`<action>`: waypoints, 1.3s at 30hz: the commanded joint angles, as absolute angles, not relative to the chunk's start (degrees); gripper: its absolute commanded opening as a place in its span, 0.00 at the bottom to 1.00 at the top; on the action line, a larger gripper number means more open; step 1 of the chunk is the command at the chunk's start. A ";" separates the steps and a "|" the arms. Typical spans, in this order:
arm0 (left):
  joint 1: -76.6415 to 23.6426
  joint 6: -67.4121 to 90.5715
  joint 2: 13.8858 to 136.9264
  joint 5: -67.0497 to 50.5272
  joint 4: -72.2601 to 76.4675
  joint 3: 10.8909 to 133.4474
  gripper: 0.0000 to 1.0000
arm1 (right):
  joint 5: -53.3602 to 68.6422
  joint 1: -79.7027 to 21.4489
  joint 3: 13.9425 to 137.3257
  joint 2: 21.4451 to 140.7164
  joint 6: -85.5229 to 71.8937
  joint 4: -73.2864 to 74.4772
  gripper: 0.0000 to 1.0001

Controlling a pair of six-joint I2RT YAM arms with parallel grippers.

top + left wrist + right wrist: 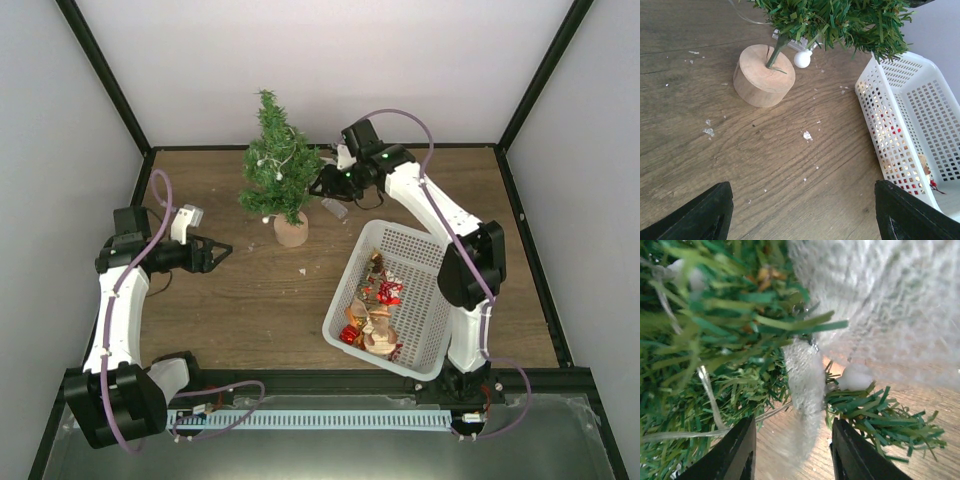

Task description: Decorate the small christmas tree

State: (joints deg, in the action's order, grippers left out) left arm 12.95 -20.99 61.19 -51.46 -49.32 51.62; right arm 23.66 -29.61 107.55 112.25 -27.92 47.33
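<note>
Top view, tree: we see a small dark-green bristly fir (275, 165) standing upright at the far middle of the brown wooden table (250, 300), just beside a white plastic mesh basket (345, 290).
Top view, tools: the right gripper (322, 185) is at the fir's right flank. The left gripper (222, 253) is spread wide, well apart from it.
Left wrist: only the round tan base (763, 75), a white ball (802, 59) and the lowest boughs show. The top is cut off.
Right wrist: the fingers (735, 450) stand parted, with a blurred white fluffy strip (805, 390) between them. We cannot tell what it is.
</note>
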 commanded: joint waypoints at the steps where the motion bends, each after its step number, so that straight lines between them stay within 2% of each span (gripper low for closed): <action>1: 12.74 -20.96 60.07 -51.72 -48.60 51.26 0.78 | 23.41 -29.47 106.83 108.12 -27.49 48.20 0.37; 8: 12.74 -20.86 59.86 -51.39 -48.52 51.15 0.78 | 24.35 -28.51 102.30 103.16 -26.92 48.23 0.48; 15: 12.74 -20.80 60.11 -51.19 -48.51 51.22 0.78 | 24.66 -27.84 97.70 98.12 -26.09 49.50 0.52; 19: 12.75 -20.89 59.86 -51.18 -48.52 51.20 0.78 | 19.12 -27.45 95.02 93.82 -25.93 49.81 0.46; 23: 12.75 -20.84 59.44 -50.61 -48.49 51.23 0.78 | 14.03 -27.16 92.24 89.73 -25.93 51.75 0.30; 28: 12.76 -20.84 58.82 -49.67 -48.91 51.61 0.78 | 7.14 -27.03 84.52 81.98 -25.86 54.86 0.28; 31: 12.74 -20.73 59.59 -49.19 -49.16 52.38 0.78 | 6.64 -26.45 77.67 77.59 -26.58 54.83 0.23; 36: 12.79 -21.78 61.00 -48.15 -52.02 55.35 0.77 | 12.80 -22.41 63.50 71.96 -28.14 50.29 0.23; 39: 12.74 -21.82 60.48 -47.51 -52.61 55.78 0.77 | 15.67 -21.37 59.46 71.71 -27.54 49.02 0.26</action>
